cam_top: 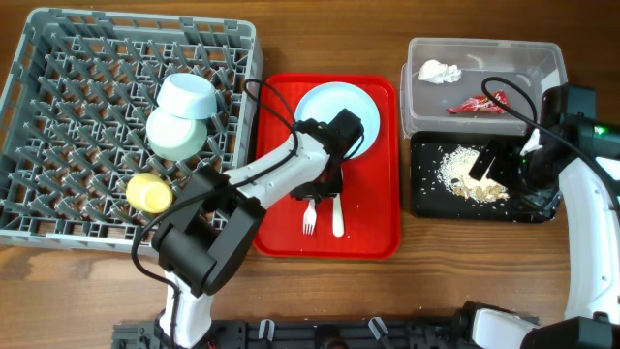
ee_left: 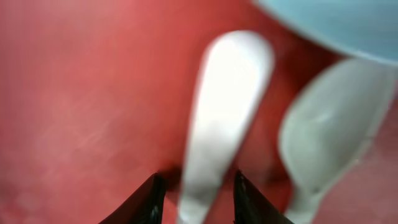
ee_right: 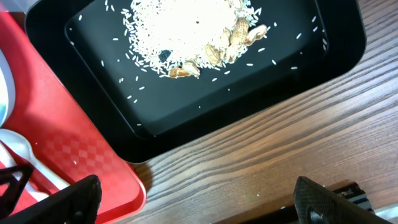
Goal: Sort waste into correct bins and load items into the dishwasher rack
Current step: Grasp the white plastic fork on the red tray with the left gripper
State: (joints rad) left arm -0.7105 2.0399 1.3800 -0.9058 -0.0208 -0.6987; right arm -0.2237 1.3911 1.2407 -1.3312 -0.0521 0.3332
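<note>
The grey dishwasher rack [cam_top: 58, 194] at the left holds the pale blue bowl [cam_top: 189, 94], the light green bowl [cam_top: 174, 134] and the yellow cup [cam_top: 149, 193]. The pale blue plate [cam_top: 334, 102], white fork [cam_top: 309, 219] and white spoon [cam_top: 337, 217] lie on a red serving tray [cam_top: 373, 228]. My left gripper [cam_top: 327, 184] is low over the tray and closing. Its jaws [ee_left: 196, 190] straddle the fork handle [ee_left: 227, 106], with the spoon [ee_left: 329, 127] beside it. The clear tub [cam_top: 528, 53] holds the tissue [cam_top: 438, 72] and red wrapper [cam_top: 480, 104]. The black tray [cam_top: 426, 199] holds food scraps [cam_top: 465, 174]. My right gripper [cam_top: 528, 165] is open and empty above it.
In the right wrist view the open jaws [ee_right: 202, 205] frame bare wood in front of the black tray [ee_right: 155, 118], with the red tray's corner [ee_right: 93, 168] at the left. The left arm's cables arch over the gap between the rack and the red tray.
</note>
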